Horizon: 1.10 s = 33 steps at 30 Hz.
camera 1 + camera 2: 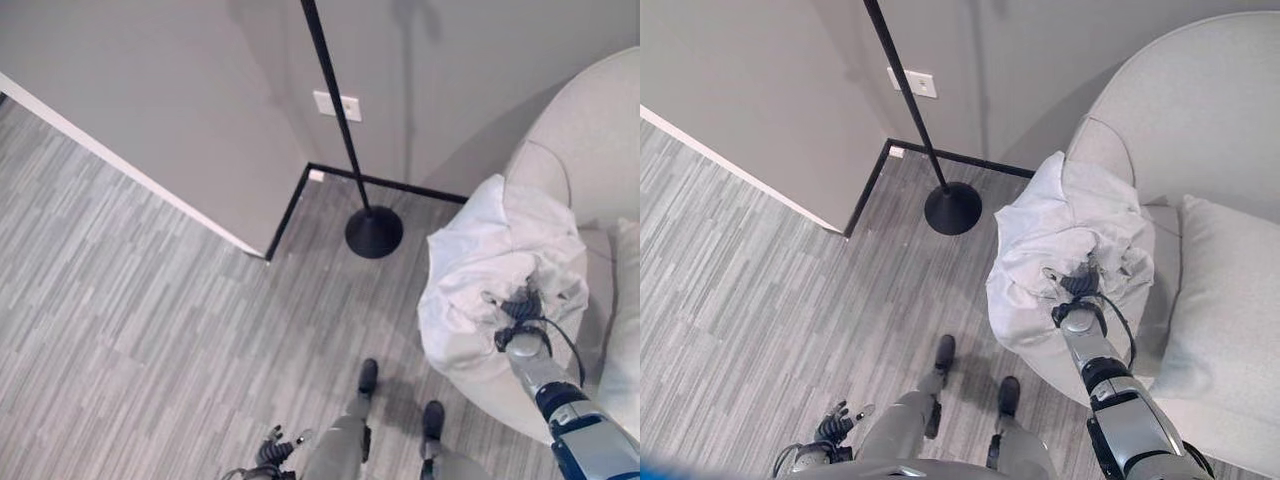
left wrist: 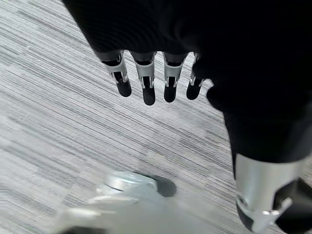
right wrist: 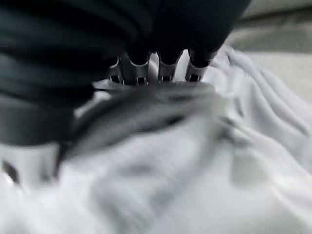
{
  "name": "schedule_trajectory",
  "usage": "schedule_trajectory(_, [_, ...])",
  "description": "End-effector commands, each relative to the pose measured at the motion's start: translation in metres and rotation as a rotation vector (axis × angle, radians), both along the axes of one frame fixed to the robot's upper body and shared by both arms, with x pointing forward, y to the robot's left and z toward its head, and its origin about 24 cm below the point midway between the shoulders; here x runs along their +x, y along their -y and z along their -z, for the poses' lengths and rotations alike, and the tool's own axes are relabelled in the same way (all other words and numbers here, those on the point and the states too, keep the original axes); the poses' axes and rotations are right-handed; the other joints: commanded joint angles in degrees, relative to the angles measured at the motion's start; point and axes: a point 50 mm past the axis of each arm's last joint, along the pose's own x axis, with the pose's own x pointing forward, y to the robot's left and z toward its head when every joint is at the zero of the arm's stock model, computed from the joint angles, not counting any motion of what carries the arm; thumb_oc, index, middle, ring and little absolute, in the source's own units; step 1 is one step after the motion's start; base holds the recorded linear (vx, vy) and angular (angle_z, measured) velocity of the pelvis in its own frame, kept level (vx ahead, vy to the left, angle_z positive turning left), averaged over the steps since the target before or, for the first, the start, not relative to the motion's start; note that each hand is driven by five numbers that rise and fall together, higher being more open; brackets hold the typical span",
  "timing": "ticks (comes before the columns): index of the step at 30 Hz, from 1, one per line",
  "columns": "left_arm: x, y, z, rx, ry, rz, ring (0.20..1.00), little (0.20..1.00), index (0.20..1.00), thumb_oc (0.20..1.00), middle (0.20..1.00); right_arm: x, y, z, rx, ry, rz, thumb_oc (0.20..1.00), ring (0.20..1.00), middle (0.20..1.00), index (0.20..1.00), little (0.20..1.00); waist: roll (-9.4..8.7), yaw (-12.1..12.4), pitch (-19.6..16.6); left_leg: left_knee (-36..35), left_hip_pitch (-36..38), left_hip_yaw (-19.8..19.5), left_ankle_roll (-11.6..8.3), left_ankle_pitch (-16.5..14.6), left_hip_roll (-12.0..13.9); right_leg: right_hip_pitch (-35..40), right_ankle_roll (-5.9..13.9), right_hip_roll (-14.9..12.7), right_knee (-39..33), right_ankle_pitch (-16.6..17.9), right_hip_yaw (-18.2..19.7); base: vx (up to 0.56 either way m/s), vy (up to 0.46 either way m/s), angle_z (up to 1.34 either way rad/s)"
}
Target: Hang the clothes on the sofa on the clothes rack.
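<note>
A crumpled white garment (image 1: pixel 490 250) lies heaped over the arm of the pale grey sofa (image 1: pixel 590 130). My right hand (image 1: pixel 1080 287) sits on top of the heap, its fingers (image 3: pixel 146 70) nearly straight, reaching down into a fold of the white garment (image 3: pixel 234 161), their tips buried in the cloth. The clothes rack is a thin black pole (image 1: pixel 335 110) on a round black base (image 1: pixel 373 232), standing on the floor just left of the sofa by the wall corner. My left hand (image 1: pixel 835 425) hangs low at the lower left, its fingers (image 2: pixel 146 83) straight over the floor, holding nothing.
A pale cushion (image 1: pixel 1220 290) rests on the sofa seat to the right of the garment. A wall corner with black skirting (image 1: pixel 290 215) juts out left of the rack base. A white wall socket (image 1: pixel 337 105) sits behind the pole. Grey plank floor (image 1: pixel 130 320) spreads to the left.
</note>
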Motion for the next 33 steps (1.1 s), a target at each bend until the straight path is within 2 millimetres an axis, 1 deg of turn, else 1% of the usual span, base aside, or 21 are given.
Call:
schedule_trajectory(1, [0.018, 0.004, -0.002, 0.012, 0.007, 0.035, 1.0, 1.0, 1.0, 1.0, 1.0, 0.0, -0.055, 0.02, 0.105, -0.092, -0.184, 0.2, 0.2, 0.2, 0.2, 0.2, -1.92, 1.81, 0.11, 0.26, 3.03, 0.83, -0.06, -4.92, -5.33, -6.48, 5.32, -4.88, -0.09, 4.83, 6.2, 0.0, 0.0, 0.0])
schedule_trajectory(2, [0.018, 0.004, -0.002, 0.012, 0.007, 0.035, 1.0, 1.0, 1.0, 1.0, 1.0, 0.0, -0.055, 0.02, 0.105, -0.092, -0.184, 0.2, 0.2, 0.2, 0.2, 0.2, -1.93, 1.8, 0.11, 0.26, 3.03, 0.83, -0.06, -4.92, -5.34, -6.48, 5.32, -4.88, -0.09, 4.82, 6.2, 0.0, 0.0, 0.0])
schedule_trajectory(4, [0.021, 0.005, -0.003, 0.012, 0.015, 0.035, 1.0, 1.0, 1.0, 1.0, 1.0, -0.006, -0.054, 0.026, 0.119, -0.115, -0.167, 0.2, 0.2, 0.2, 0.2, 0.2, -2.14, 1.56, 0.1, 0.26, 3.15, 0.97, -0.05, -5.05, -5.33, -6.42, 5.39, -4.92, -0.09, 4.83, 6.15, 0.0, 0.0, 0.0])
schedule_trajectory(7, [0.027, 0.005, -0.004, 0.016, 0.029, 0.028, 1.0, 1.0, 1.0, 1.0, 1.0, -0.012, -0.049, 0.031, 0.146, -0.125, -0.124, 0.2, 0.2, 0.2, 0.2, 0.2, -2.6, 1.03, 0.02, 0.26, 3.5, 1.19, -0.05, -5.34, -5.22, -6.06, 5.48, -4.89, -0.09, 4.67, 6.2, 0.0, 0.0, 0.0])
schedule_trajectory(9, [0.026, 0.003, -0.004, 0.02, 0.023, 0.021, 1.0, 1.0, 1.0, 1.0, 1.0, -0.018, -0.044, 0.033, 0.172, -0.123, -0.089, 0.2, 0.2, 0.2, 0.2, 0.2, -3.07, 0.53, -0.22, 0.26, 4.07, 1.49, -0.04, -5.72, -5.06, -5.63, 5.53, -4.87, -0.09, 4.54, 6.23, 0.0, 0.0, 0.0])
schedule_trajectory(13, [0.026, 0.003, -0.004, 0.02, 0.023, 0.022, 1.0, 1.0, 1.0, 1.0, 1.0, -0.018, -0.044, 0.033, 0.172, -0.123, -0.089, 0.2, 0.2, 0.2, 0.2, 0.2, -3.07, 0.54, -0.2, 0.26, 4.1, 1.5, -0.04, -5.73, -5.05, -5.6, 5.53, -4.86, -0.09, 4.54, 6.24, 0.02, -0.006, 0.0])
schedule_trajectory(14, [0.015, -0.004, 0.0, 0.035, -0.038, -0.003, 1.0, 1.0, 1.0, 1.0, 1.0, -0.03, -0.028, 0.034, 0.247, -0.074, 0.014, 0.2, 0.2, 0.2, 0.2, 0.2, -4.87, -1.16, -1.24, 0.26, 6.8, 2.84, 0.09, -7.18, -4.31, -3.37, 5.68, -4.76, -0.09, 4.07, 6.67, 0.07, -0.029, 0.0])
schedule_trajectory(16, [0.013, -0.005, 0.0, 0.037, -0.048, -0.008, 1.0, 1.0, 1.0, 1.0, 1.0, -0.032, -0.027, 0.033, 0.26, -0.062, 0.024, 0.2, 0.2, 0.2, 0.2, 0.2, -5.15, -1.38, -1.45, 0.26, 7.34, 3.12, 0.09, -7.46, -4.12, -2.91, 5.7, -4.8, -0.09, 3.95, 6.7, 0.06, -0.023, -0.01])
schedule_trajectory(17, [0.007, -0.006, 0.002, 0.036, -0.075, -0.008, 1.0, 1.0, 1.0, 1.0, 1.0, -0.036, -0.021, 0.03, 0.298, -0.021, 0.058, 0.2, 0.2, 0.2, 0.2, 0.2, -5.82, -2.04, -2.17, 0.26, 8.87, 3.77, 0.17, -8.22, -3.66, -1.67, 5.75, -4.82, -0.09, 3.68, 6.84, 0.05, -0.016, 0.0])
schedule_trajectory(19, [-0.001, -0.008, 0.005, 0.039, -0.109, -0.007, 1.0, 1.0, 1.0, 1.0, 1.0, -0.04, -0.015, 0.023, 0.369, 0.055, 0.102, 0.2, 0.2, 0.2, 0.2, 0.2, -6.5, -2.86, -3.38, 0.26, 11.34, 4.74, 0.2, -9.27, -3.13, 0.36, 5.77, -4.81, -0.09, 3.26, 7.22, 0.08, -0.014, -0.04])
schedule_trajectory(20, [-0.002, -0.008, 0.005, 0.039, -0.109, -0.007, 1.0, 1.0, 1.0, 1.0, 1.0, -0.04, -0.015, 0.023, 0.369, 0.055, 0.103, 0.2, 0.2, 0.2, 0.2, 0.2, -6.5, -2.81, -3.29, 0.26, 11.49, 4.79, 0.2, -9.31, -3.13, 0.49, 5.77, -4.8, -0.09, 3.25, 7.26, 0.07, -0.009, -0.13])
schedule_trajectory(21, [-0.005, -0.009, 0.005, 0.034, -0.122, -0.015, 1.0, 1.0, 1.0, 1.0, 1.0, -0.039, -0.012, 0.017, 0.413, 0.107, 0.121, 0.2, 0.2, 0.2, 0.2, 0.2, -6.72, -3.07, -4.0, 0.26, 12.35, 5.17, 0.23, -9.65, -3.0, 1.31, 5.77, -4.77, -0.09, 3.1, 7.46, 0.05, -0.006, -0.18])
schedule_trajectory(24, [-0.01, -0.009, 0.007, 0.007, -0.13, -0.041, 1.0, 1.0, 1.0, 1.0, 1.0, -0.036, -0.009, 0.0, 0.469, 0.215, 0.115, 0.2, 0.2, 0.2, 0.2, 0.2, -7.18, -3.16, -5.35, 0.26, 14.73, 6.06, 0.26, -10.53, -2.6, 3.32, 5.75, -4.77, -0.09, 2.53, 7.77, 0.06, -0.01, -0.21])
schedule_trajectory(25, [-0.011, -0.01, 0.007, -0.018, -0.126, -0.067, 1.0, 1.0, 1.0, 1.0, 1.0, -0.03, -0.009, -0.02, 0.484, 0.308, 0.066, 0.2, 0.2, 0.2, 0.2, 0.2, -7.54, -3.17, -6.34, 0.26, 16.1, 6.45, 0.25, -10.94, -2.42, 4.5, 5.69, -4.69, -0.09, 2.23, 8.03, 0.03, -0.015, -0.22])
schedule_trajectory(26, [-0.011, -0.01, 0.007, -0.018, -0.126, -0.067, 1.0, 1.0, 1.0, 1.0, 1.0, -0.03, -0.009, -0.02, 0.484, 0.308, 0.066, 0.2, 0.2, 0.2, 0.2, 0.2, -7.54, -3.16, -6.32, 0.26, 16.12, 6.46, 0.25, -10.94, -2.42, 4.52, 5.69, -4.69, -0.09, 2.23, 8.04, 0.04, -0.02, -0.18])
schedule_trajectory(31, [-0.007, -0.01, 0.005, -0.046, -0.093, -0.085, 1.0, 1.0, 1.0, 1.0, 1.0, -0.017, -0.008, -0.073, 0.51, 0.544, -0.045, 0.2, 0.2, 0.2, 0.2, 0.2, -8.22, -3.02, -8.79, 0.26, 18.79, 7.25, 0.15, -11.73, -1.84, 6.77, 5.53, -4.62, -0.09, 1.74, 8.31, 0.02, -0.013, -0.11])
schedule_trajectory(32, [-0.002, -0.009, 0.003, -0.047, -0.07, -0.077, 1.0, 1.0, 1.0, 1.0, 1.0, -0.011, -0.009, -0.1, 0.484, 0.642, -0.1, 0.2, 0.2, 0.2, 0.2, 0.2, -8.44, -2.79, -9.81, 0.26, 19.66, 7.34, 0.13, -11.92, -1.69, 7.67, 5.44, -4.61, -0.09, 1.57, 8.4, 0.0, 0.0, 0.0])
schedule_trajectory(33, [-0.002, -0.009, 0.003, -0.047, -0.07, -0.077, 1.0, 1.0, 1.0, 1.0, 1.0, -0.011, -0.009, -0.1, 0.484, 0.641, -0.1, 0.2, 0.2, 0.2, 0.2, 0.2, -8.42, -2.77, -9.76, 0.26, 19.73, 7.35, 0.13, -11.94, -1.68, 7.74, 5.44, -4.6, -0.09, 1.56, 8.4, 0.0, 0.0, 0.0])
